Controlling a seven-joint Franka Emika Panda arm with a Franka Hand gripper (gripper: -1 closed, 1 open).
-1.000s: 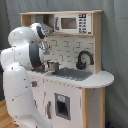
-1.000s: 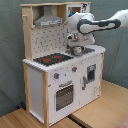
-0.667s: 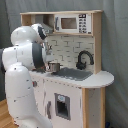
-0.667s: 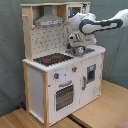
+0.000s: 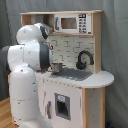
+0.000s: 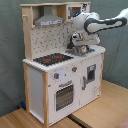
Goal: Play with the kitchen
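The kitchen point(image 5: 70, 95) point(image 6: 55, 85) is a white and pale-wood toy unit. In the second exterior view I see its grey hood point(image 6: 48, 21), black stovetop point(image 6: 52, 59) with red burners, knobs point(image 6: 57, 76) and oven door point(image 6: 64, 95). The first exterior view shows the grey sink point(image 5: 76, 74), black faucet point(image 5: 85, 59) and a microwave point(image 5: 72, 23) on the upper shelf. My gripper point(image 6: 77, 46) hangs low over the sink area on the second exterior view's right half of the counter. In the first exterior view my arm point(image 5: 32, 50) hides most of it.
My gripper holds a small grey pot at the sink's left end in the first exterior view. The kitchen rests on a wooden floor point(image 6: 100, 112) with a grey curtain point(image 6: 10, 55) behind. A rounded counter end point(image 5: 102, 78) juts out beside the sink.
My arm has shifted slightly and the gripper has moved a little sideways over the sink. The small grey pot has moved with it; nothing else on the kitchen has visibly moved.
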